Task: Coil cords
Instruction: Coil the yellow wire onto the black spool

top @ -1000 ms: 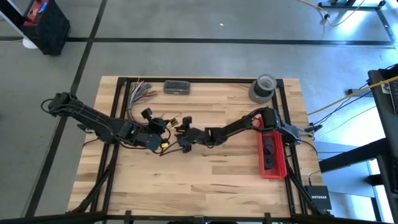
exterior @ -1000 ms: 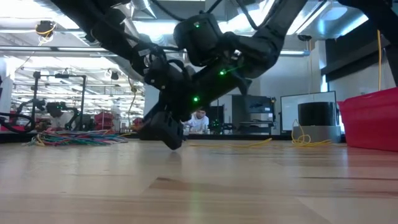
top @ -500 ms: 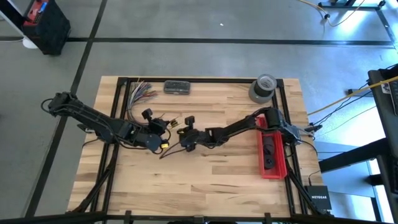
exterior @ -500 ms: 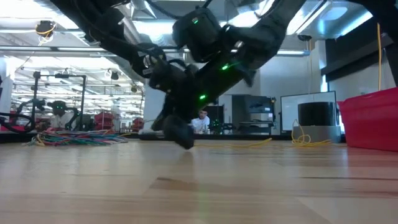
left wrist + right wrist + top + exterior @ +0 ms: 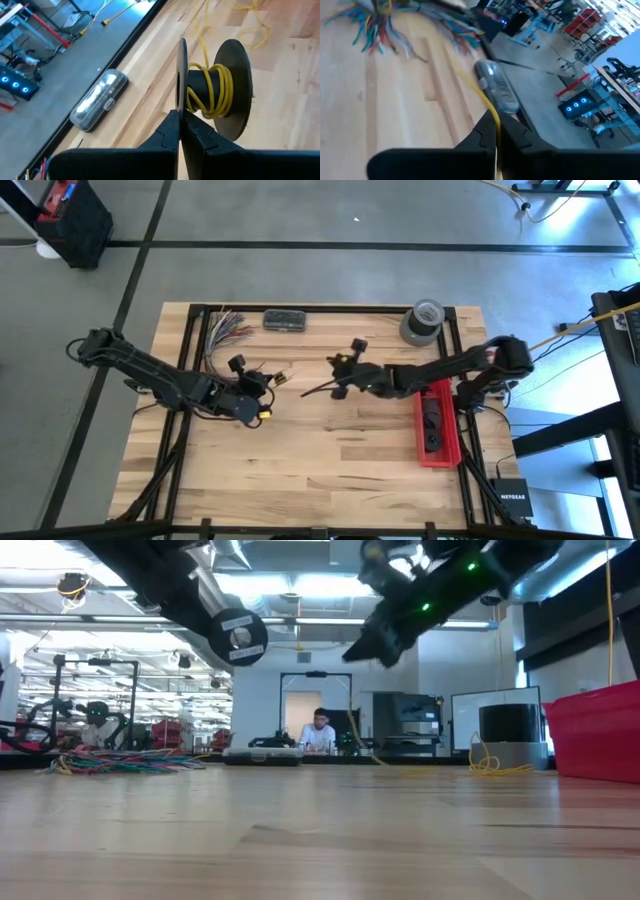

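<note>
The left claw (image 5: 179, 131) is pressed together on the thin rim of a black spool (image 5: 212, 90), holding it up over the left middle of the surface (image 5: 330, 470). A few turns of yellow cord (image 5: 216, 85) sit wound around the spool's core. In the left wrist view more of the cord runs loose across the wood beyond the spool, in slack loops.

The right claw (image 5: 496, 131) is pinched shut on a strand of the same yellow cord, which comes out between its fingertips. From above, this claw (image 5: 345, 375) hangs over the middle of the surface, well apart from the left claw (image 5: 262, 412), with the right arm stretched in from the right edge. At table height it sits high above the wood.

Farther out, a bundle of multicoloured wires (image 5: 225, 330) lies at the far left corner, a clear plastic case (image 5: 285, 320) beside it, a roll of grey tape (image 5: 423, 320) at the far right, and a red bin (image 5: 438, 430) along the right side.
</note>
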`<state>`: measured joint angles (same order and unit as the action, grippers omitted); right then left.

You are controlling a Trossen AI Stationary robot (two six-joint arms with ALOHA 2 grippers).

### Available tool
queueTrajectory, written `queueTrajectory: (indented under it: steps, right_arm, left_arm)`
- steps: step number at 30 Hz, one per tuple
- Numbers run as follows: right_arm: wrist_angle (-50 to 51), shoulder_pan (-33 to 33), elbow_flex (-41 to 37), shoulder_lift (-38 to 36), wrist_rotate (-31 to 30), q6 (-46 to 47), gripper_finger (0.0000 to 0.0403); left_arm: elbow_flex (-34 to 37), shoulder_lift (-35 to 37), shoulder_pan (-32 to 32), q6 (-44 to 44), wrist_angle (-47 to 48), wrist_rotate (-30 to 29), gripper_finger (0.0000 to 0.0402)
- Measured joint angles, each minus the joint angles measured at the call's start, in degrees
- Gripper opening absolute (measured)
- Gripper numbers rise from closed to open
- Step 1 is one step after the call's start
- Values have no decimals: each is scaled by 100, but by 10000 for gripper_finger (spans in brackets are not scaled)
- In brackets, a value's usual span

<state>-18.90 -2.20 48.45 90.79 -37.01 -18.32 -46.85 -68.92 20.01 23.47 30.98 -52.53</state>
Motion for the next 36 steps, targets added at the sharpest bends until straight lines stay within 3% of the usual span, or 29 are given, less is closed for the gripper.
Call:
queueTrajectory:
  steps: [4, 10, 17, 24, 36]
  right_arm:
    - [-177, -2, -1, -449, 523, 414, 3]
    - [-572, -2, 242, -342, 1510, 1175, 2]
    - [-536, -2, 594, 110, 1819, 1645, 2]
    - [-714, -9, 941, 709, 2389, 1977, 2]
    - [-643, -28, 1215, 1501, 2810, 2099, 2]
  left_arm:
    - [-2, -115, -161, 8, -76, 1, 0]
    - [-4, -491, -475, -226, -540, 7, 0]
    - [-4, -920, -801, -875, -1768, 21, 0]
    - [-4, -1248, -1134, -757, -2540, 3, 0]
    - [-4, -1221, -1173, -349, -2800, 7, 0]
